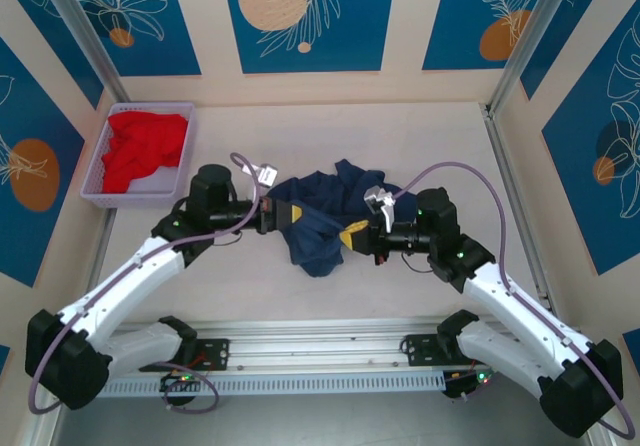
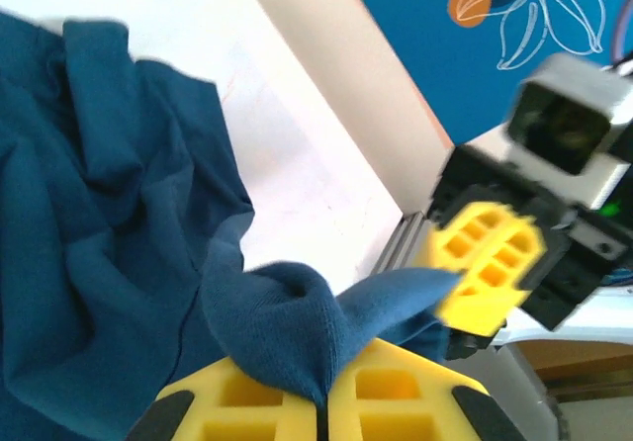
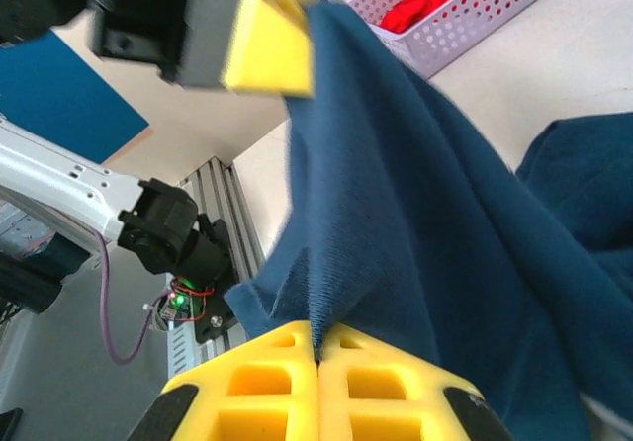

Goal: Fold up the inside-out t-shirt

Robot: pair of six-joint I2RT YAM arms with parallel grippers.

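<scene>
The inside-out t-shirt (image 1: 318, 216) is a navy blue bundle bunched at the table's middle, lifted between both arms. My left gripper (image 1: 288, 215) is shut on a fold of its cloth (image 2: 287, 332), the yellow fingers (image 2: 396, 401) pressed together. My right gripper (image 1: 350, 234) is shut on another edge of the same cloth (image 3: 415, 214), its yellow fingers (image 3: 267, 392) closed tight. In the left wrist view the right gripper (image 2: 485, 263) shows with cloth running to it. In the right wrist view the left gripper (image 3: 267, 50) holds the stretched cloth's far end. The rest of the shirt (image 2: 89, 214) hangs crumpled.
A lilac perforated basket (image 1: 102, 166) with a red garment (image 1: 145, 146) stands at the back left. The aluminium rail (image 1: 320, 351) runs along the near edge. Bare table (image 1: 400, 136) lies behind and in front of the shirt.
</scene>
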